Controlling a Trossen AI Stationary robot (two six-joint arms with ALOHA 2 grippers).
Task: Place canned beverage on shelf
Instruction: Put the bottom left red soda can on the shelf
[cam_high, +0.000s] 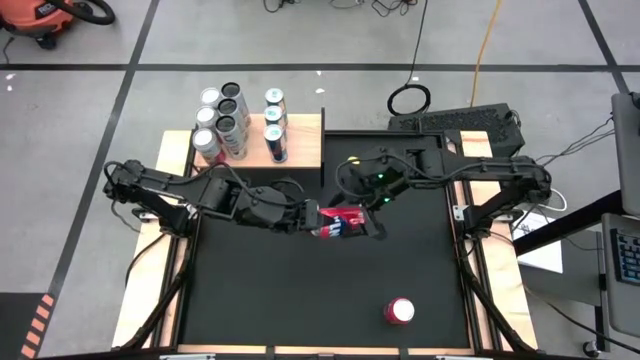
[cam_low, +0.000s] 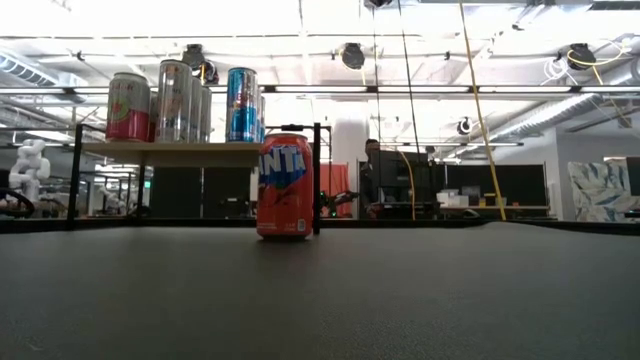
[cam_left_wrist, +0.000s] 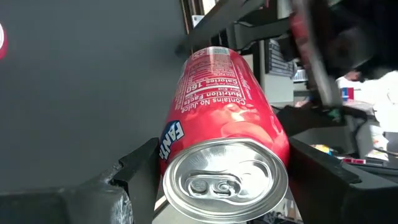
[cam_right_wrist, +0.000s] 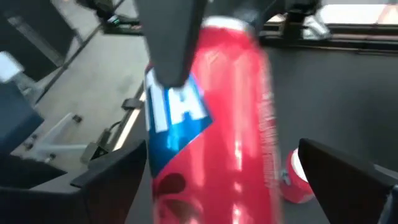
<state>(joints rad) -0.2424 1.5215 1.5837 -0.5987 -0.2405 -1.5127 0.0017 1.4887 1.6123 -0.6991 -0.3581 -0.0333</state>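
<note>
Fingers of the left gripper (cam_high: 345, 222) were clamped on a red can (cam_high: 340, 221) held sideways over mid-table; the right gripper (cam_high: 378, 228) stood released around it. The shelf (cam_high: 300, 140) lay far-left. The can should be uprighted before being set beside the stored cans (cam_high: 240, 122).

Glossy metal can (cam_left_wrist: 224, 124) (brushed lid); matt black mat (cam_high: 300, 290).
</note>
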